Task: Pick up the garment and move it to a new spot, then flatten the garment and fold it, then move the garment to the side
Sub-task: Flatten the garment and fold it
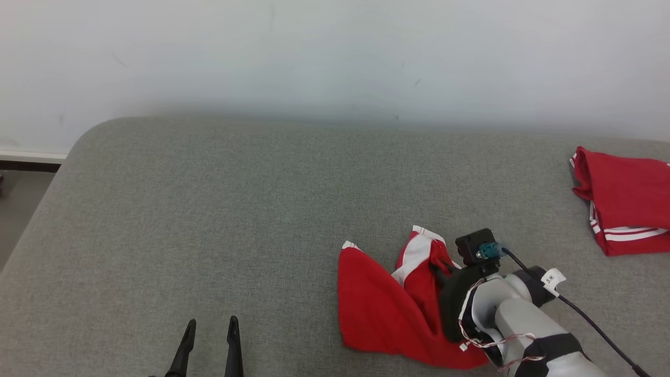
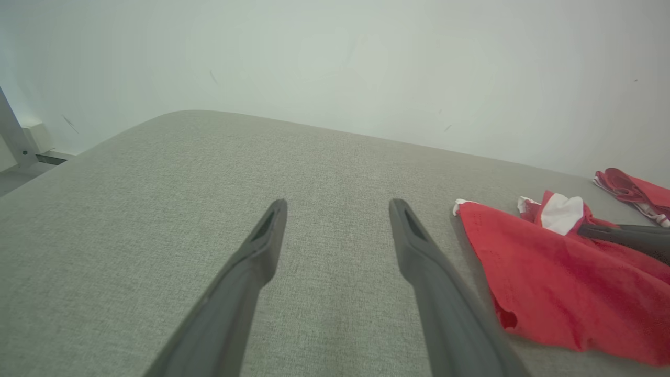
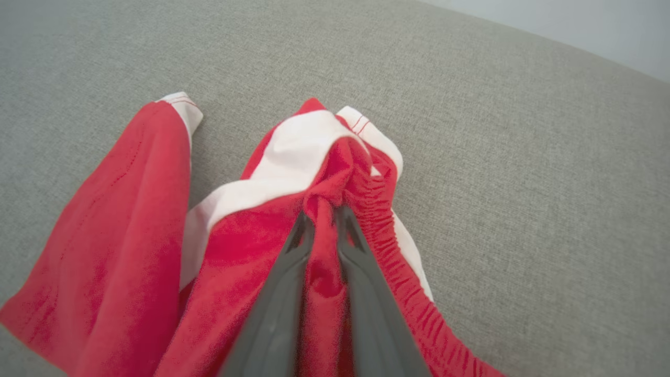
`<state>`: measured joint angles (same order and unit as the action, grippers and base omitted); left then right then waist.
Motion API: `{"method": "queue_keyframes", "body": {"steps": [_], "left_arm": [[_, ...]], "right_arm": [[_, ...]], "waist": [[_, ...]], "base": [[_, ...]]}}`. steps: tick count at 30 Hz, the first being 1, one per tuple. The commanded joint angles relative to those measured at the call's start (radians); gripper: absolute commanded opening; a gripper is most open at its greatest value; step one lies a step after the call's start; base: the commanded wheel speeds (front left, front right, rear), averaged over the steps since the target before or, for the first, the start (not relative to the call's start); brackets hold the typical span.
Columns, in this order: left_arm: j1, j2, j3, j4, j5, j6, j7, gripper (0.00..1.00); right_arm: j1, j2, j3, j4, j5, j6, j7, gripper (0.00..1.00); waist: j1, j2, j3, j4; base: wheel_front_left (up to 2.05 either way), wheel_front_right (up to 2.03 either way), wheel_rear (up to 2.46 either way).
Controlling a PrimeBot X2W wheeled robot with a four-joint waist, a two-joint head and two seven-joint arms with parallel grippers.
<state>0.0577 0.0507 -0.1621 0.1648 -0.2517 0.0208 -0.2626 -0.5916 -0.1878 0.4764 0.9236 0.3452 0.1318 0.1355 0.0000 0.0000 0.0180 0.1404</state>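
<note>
The garment is a crumpled pair of red shorts with white stripes, lying on the grey padded surface at the lower right of the head view. My right gripper is shut on a bunched fold of it near the elastic waistband, with red cloth pinched between the two fingers. In the head view the right gripper is mostly hidden behind its own wrist. My left gripper stands open over bare surface to the garment's left, holding nothing. The left wrist view shows the left gripper, with the garment to its right.
A second red garment with white stripes lies folded at the far right edge of the grey surface. The surface's rounded left edge drops to the floor. A pale wall runs behind.
</note>
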Motion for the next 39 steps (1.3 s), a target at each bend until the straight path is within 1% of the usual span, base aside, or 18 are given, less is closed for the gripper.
{"method": "queue_keyframes", "body": {"steps": [1, 6, 11, 15, 19, 20, 21, 22, 26, 27, 34, 39], "left_arm": [[-0.003, -0.001, -0.005, -0.004, -0.01, 0.005, -0.003, 1.0], [-0.024, -0.001, -0.013, -0.005, -0.019, 0.006, -0.003, 1.0], [-0.035, -0.001, -0.01, -0.002, -0.021, 0.009, -0.003, 1.0], [-0.037, -0.001, -0.004, -0.002, -0.018, 0.011, -0.003, 1.0], [-0.031, -0.001, 0.007, -0.006, -0.014, 0.013, -0.003, 1.0], [-0.025, -0.001, 0.011, -0.008, -0.012, 0.014, -0.003, 1.0], [-0.025, -0.001, 0.011, -0.008, -0.012, 0.014, -0.003, 1.0], [-0.022, -0.001, 0.014, -0.009, -0.012, 0.013, -0.003, 1.0], [-0.011, -0.001, 0.012, -0.012, -0.016, 0.016, -0.003, 1.0], [-0.011, -0.001, 0.012, -0.012, -0.016, 0.016, -0.003, 1.0], [0.001, -0.001, 0.017, -0.014, -0.013, 0.017, -0.003, 1.0], [-0.002, -0.001, 0.02, -0.018, -0.005, 0.013, -0.003, 1.0]], "right_arm": [[-0.024, -0.004, 0.009, -0.001, 0.008, -0.003, -0.026, 0.0], [-0.082, -0.013, 0.018, -0.003, 0.003, -0.003, -0.127, 0.0], [-0.161, 0.007, 0.006, 0.003, -0.019, -0.003, -0.262, 0.0], [-0.228, 0.021, -0.029, 0.004, -0.045, -0.003, -0.364, 0.0], [-0.26, 0.047, -0.076, -0.042, -0.078, -0.003, -0.399, 0.0], [-0.249, 0.053, -0.111, -0.113, -0.09, -0.003, -0.401, 0.0], [-0.249, 0.053, -0.111, -0.113, -0.09, -0.003, -0.401, 0.0], [-0.196, 0.054, -0.14, -0.178, -0.104, -0.003, -0.4, 0.0], [-0.079, 0.049, -0.166, -0.31, -0.131, -0.003, -0.401, 0.0], [-0.079, 0.049, -0.166, -0.31, -0.131, -0.003, -0.401, 0.0], [0.196, -0.005, -0.147, -0.501, -0.161, -0.003, -0.401, 0.0], [0.366, -0.031, -0.194, -0.619, -0.157, -0.003, -0.401, 0.0]], "waist": [[0.0, 0.0, 0.008, 0.0], [0.0, 0.0, 0.028, 0.007], [0.0, 0.0, 0.039, 0.011], [0.0, 0.0, 0.039, 0.009], [0.0, 0.0, 0.029, -0.003], [0.0, 0.0, 0.025, -0.01], [0.0, 0.0, 0.025, -0.01], [0.0, 0.0, 0.019, -0.018], [0.0, 0.0, 0.007, -0.035], [0.0, 0.0, 0.007, -0.035], [0.0, 0.0, 0.0, -0.082], [0.0, 0.0, 0.006, -0.11]], "base": [[0.0, 0.0, 0.0], [0.0, 0.0, 0.0], [0.0, 0.0, 0.0], [0.0, 0.0, 0.0], [0.0, 0.0, 0.0], [0.0, 0.0, 0.0], [0.0, 0.0, 0.0], [0.0, 0.0, 0.0], [0.0, 0.0, 0.0], [0.0, 0.0, 0.0], [0.0, 0.0, 0.0], [0.0, 0.0, 0.0]]}}
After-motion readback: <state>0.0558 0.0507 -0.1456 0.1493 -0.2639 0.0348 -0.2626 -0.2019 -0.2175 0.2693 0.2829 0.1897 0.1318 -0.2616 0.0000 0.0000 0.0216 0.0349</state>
